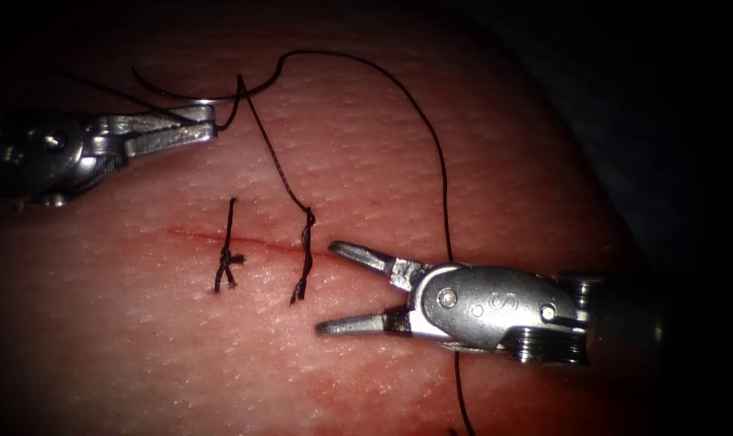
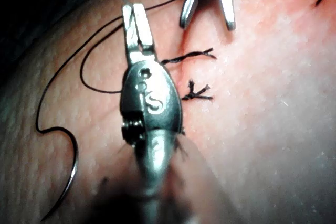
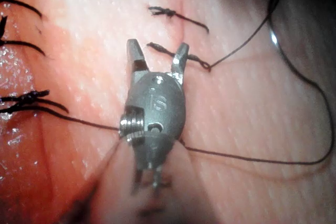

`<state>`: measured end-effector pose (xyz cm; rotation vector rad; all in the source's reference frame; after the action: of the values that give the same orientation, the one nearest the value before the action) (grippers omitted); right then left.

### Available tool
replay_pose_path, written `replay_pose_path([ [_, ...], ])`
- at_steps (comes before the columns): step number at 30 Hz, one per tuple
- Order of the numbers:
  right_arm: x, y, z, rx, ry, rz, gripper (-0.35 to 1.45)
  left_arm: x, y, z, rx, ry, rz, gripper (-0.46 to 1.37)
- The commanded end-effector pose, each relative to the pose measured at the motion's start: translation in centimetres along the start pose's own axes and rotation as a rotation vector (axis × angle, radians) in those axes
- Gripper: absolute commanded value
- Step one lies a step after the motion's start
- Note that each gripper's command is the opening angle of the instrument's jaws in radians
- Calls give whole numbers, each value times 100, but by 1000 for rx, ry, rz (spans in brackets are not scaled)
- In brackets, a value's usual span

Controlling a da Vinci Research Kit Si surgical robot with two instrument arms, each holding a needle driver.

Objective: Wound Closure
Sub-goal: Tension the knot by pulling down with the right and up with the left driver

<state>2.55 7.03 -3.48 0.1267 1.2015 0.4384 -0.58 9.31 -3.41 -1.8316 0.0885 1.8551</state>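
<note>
Closest to me in the endoscope view is the right pincer [image 1: 328, 287], coming in from the right and lying low over the tissue [image 1: 528, 186]. It stands wide and holds nothing. One jaw sits just on the far side of the cut [image 1: 193, 235] and the other on the near side, so it straddles the line of the cut. From the right wrist view I see the same spread pincer [image 3: 157, 51], its tips just at the twisted stitch. The thread [image 1: 445, 178] runs under its body and on down toward me.

Just left of those tips, the twisted stitch [image 1: 305, 254] crosses the cut. A strand rises from its far end, up and to the left. Further left along the cut sits a knotted stitch [image 1: 228, 260] with short cut ends.

Beyond the cut, on its far side and well to the left, is the left pincer [image 1: 213, 127]. It is closed, and the strand from the twisted stitch meets its tip, so I read it as gripping the thread there. The left wrist view shows that pincer [image 2: 134, 10] shut with thread passing at its tip.

Farthest off, the thread arcs away from the left pincer, over the top of the tissue and down the right side.

The needle [image 2: 72, 174] lies free on the tissue in the left wrist view, not in either tool and well apart from the cut, with thread trailing from its end.
</note>
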Motion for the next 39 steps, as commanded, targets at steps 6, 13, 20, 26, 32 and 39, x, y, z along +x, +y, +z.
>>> replay_pose_path([
  [6, 4, -3, 4, -2, 0, -15, 100, -2, -8, 2, -6, -1, -2, -35],
  [13, 2, -6, 9, -4, -2, -47, 105, -11, -31, 11, 2, -4, 0, -35],
  [20, -1, -7, 20, -36, 32, -98, 103, -22, -44, 20, 9, -3, -5, -35],
  [26, -9, -11, 34, -49, 37, -200, 101, -23, -40, 18, 11, -4, -8, -35],
  [32, -11, -14, 43, -58, 41, -274, 96, -23, -40, 18, 11, -4, -7, -35],
  [39, -27, -6, 44, -53, 37, -320, 89, -23, -38, 17, 10, -7, -7, -35],
])
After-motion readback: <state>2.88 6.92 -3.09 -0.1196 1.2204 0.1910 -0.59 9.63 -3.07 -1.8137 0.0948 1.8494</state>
